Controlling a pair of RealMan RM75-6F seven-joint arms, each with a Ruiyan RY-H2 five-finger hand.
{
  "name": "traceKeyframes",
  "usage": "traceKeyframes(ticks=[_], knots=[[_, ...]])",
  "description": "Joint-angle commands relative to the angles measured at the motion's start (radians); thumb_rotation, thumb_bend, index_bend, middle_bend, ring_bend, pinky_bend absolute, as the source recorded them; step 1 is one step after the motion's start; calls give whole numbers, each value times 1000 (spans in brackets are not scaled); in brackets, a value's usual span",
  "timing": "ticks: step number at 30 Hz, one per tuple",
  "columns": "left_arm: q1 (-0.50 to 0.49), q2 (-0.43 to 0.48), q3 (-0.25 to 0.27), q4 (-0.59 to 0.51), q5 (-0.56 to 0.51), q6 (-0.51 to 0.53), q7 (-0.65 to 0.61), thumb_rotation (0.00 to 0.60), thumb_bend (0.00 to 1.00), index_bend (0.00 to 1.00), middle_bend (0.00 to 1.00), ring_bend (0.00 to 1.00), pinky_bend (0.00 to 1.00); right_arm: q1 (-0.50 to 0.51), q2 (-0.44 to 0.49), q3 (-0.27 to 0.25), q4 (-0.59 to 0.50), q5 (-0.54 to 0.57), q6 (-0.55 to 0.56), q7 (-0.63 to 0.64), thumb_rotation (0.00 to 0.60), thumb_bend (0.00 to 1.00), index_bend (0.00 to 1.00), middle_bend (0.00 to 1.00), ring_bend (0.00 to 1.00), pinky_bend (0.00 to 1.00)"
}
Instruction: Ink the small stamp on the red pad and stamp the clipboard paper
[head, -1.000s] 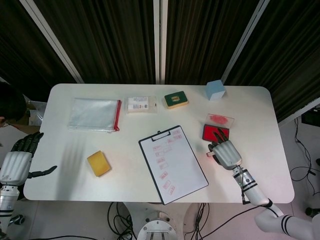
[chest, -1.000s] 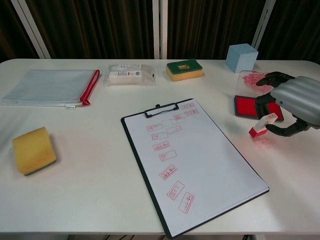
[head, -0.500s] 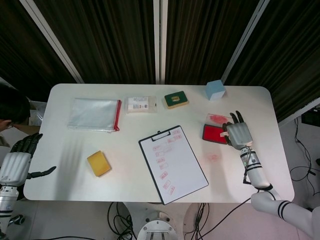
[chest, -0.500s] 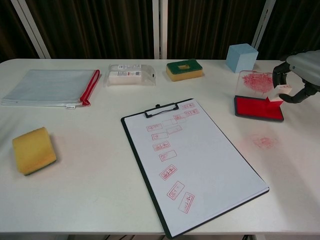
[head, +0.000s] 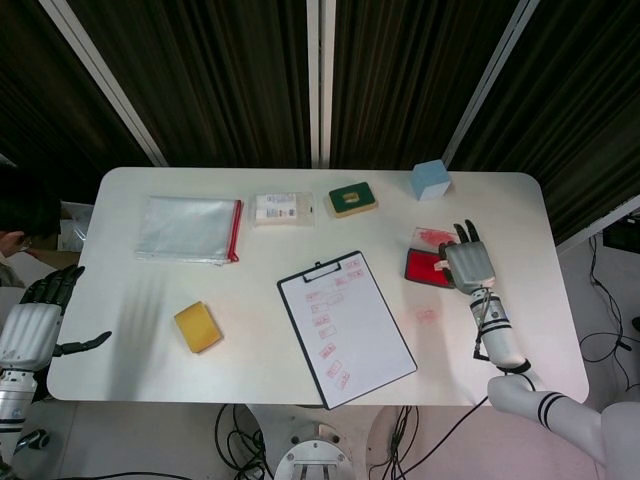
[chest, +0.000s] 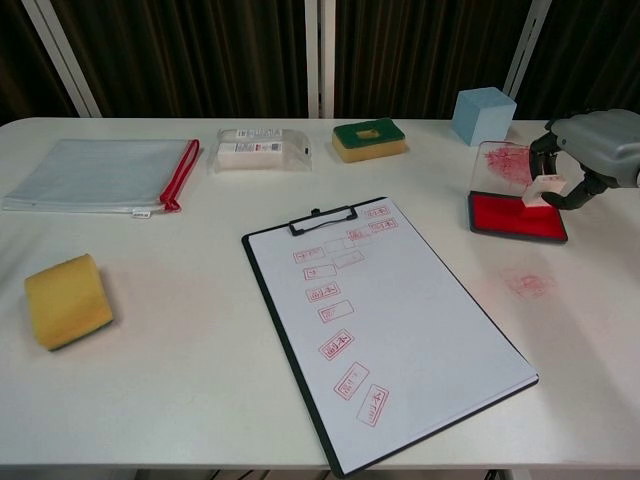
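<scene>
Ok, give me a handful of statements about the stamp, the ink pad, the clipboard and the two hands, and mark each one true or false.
1. The right hand holds the small stamp on the red pad. True.
2. The clipboard paper is blank. False: red stamp marks run down its left part.
3. The left hand rests on the yellow sponge. False: it hangs off the table's left edge, holding nothing.
4. A red smudge marks the table between the pad and the clipboard. True.
5. The blue cube sits on the clipboard. False: it stands by the table's far edge.
</scene>
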Motion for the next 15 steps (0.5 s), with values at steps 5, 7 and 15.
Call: traceKeyframes(ticks=[5, 7, 15], knots=[[1, 2, 0, -1, 0, 2, -1, 314, 60, 36, 64, 99, 180, 4, -15, -12, 15, -5, 2, 2, 600, 365, 634, 518, 95, 0], [2, 3, 0, -1, -1, 2, -2, 314, 60, 36, 64, 99, 180, 4, -19, -15, 22, -7, 4, 7, 600, 365, 634, 518, 95, 0], [0, 2, -1, 1, -1, -1, -4, 316, 60, 36, 64, 99, 180, 6, -36, -26, 52, -13, 4, 15, 600, 366, 641, 519, 95, 0]])
